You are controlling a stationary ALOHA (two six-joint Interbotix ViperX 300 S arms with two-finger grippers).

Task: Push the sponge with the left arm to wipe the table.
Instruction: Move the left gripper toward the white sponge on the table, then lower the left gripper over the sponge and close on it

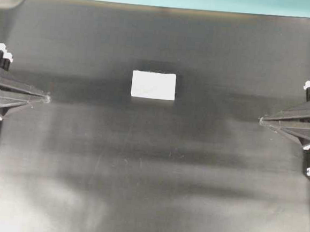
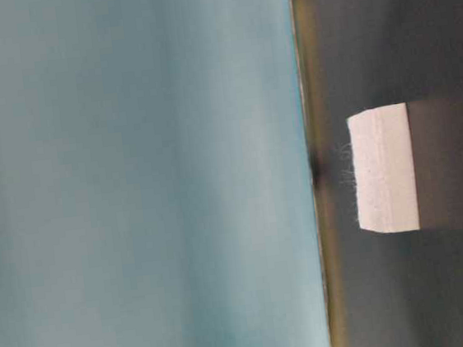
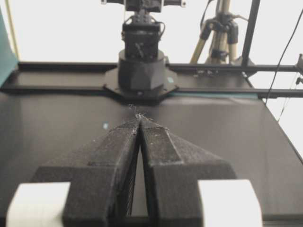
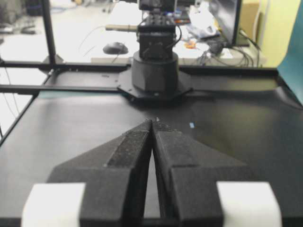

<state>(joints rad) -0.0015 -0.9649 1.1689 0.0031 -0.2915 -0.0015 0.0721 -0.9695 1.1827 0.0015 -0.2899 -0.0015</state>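
Sponge (image 1: 153,85) sits flat on the table (image 1: 149,191), roughly mid-width, a bit nearer the far teal-edged side than the near one. White rectangular block, long side running left to right, nothing touching it. Table-level view shows it (image 2: 383,169) standing alone on the dark surface with the teal strip (image 2: 133,184) behind.

Left gripper (image 1: 46,99) at the left edge, clenched, tips meeting in a point aimed at table centre, holding nothing. Well apart from the sponge, slightly nearer the front edge than it. Left wrist view confirms: fingers (image 3: 113,161) pressed together, only a thin seam between.

Right gripper (image 1: 262,121) mirrors it at the right edge, also clenched and empty; right wrist view shows its fingers (image 4: 130,156) closed tip to tip.
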